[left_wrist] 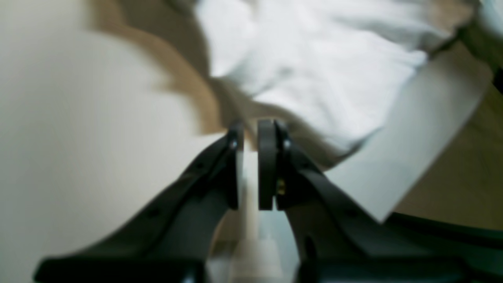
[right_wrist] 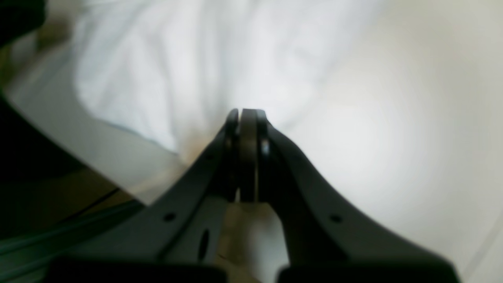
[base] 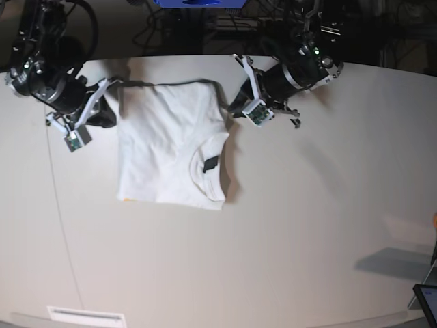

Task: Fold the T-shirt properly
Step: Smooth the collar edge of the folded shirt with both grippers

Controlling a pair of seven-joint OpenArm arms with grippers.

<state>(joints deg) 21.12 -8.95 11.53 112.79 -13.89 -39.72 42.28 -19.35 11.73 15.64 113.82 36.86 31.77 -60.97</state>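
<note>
The white T-shirt (base: pixel 164 150) lies on the pale table (base: pixel 307 225), doubled over, with its collar and black neck tag (base: pixel 210 162) at the lower right. Its far edge lies loose on the table and casts a dark shadow. My left gripper (base: pixel 232 109) is empty, in the air by the far right corner. In the left wrist view its fingers (left_wrist: pixel 250 129) stand almost together with a pale strip between them, and the T-shirt (left_wrist: pixel 314 59) lies on the table just beyond. My right gripper (base: pixel 109 92) is at the far left corner; its fingers (right_wrist: pixel 243 112) are pressed together on nothing, above the table.
A thin cable (base: pixel 58 205) runs down the table's left side. A white label (base: pixel 85 316) sits at the front edge, and a dark device (base: pixel 427 301) at the front right corner. Dark gear and a blue object (base: pixel 198 3) stand behind the table.
</note>
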